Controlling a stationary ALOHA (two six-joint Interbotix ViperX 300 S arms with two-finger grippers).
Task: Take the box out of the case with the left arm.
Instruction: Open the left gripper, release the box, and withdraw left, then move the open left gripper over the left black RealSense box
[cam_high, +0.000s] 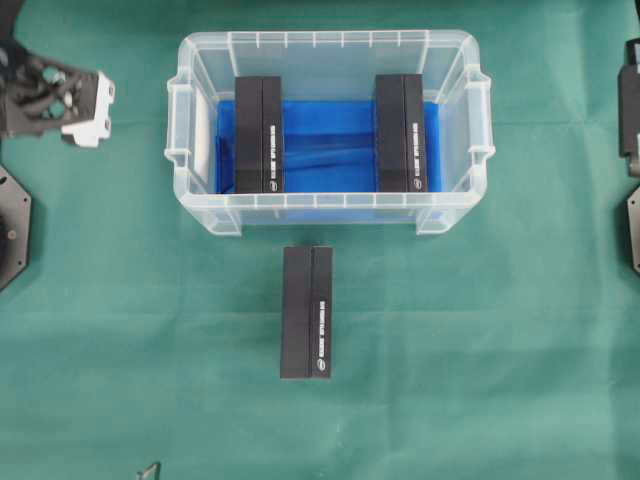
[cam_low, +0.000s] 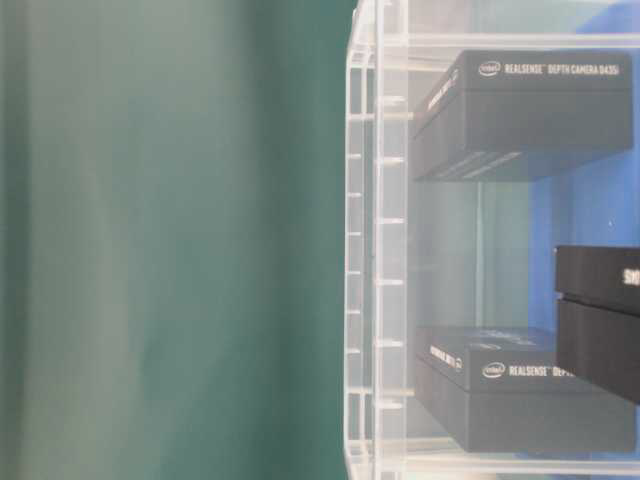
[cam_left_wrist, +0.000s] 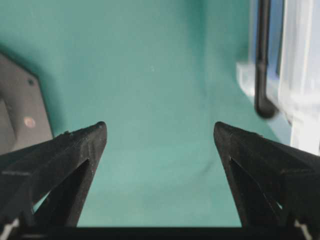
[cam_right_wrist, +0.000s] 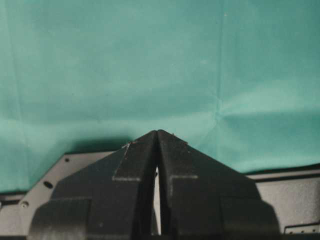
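Left of the case (cam_high: 325, 50), left gripper (cam_left_wrist: 160, 131) gapes empty; right gripper (cam_right_wrist: 158, 132) closed.

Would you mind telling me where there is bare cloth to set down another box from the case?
Bare green cloth lies left and right of the box on the table, below the case. Inside the case, the blue strip between the left box and right box is free; its sides are crowded.
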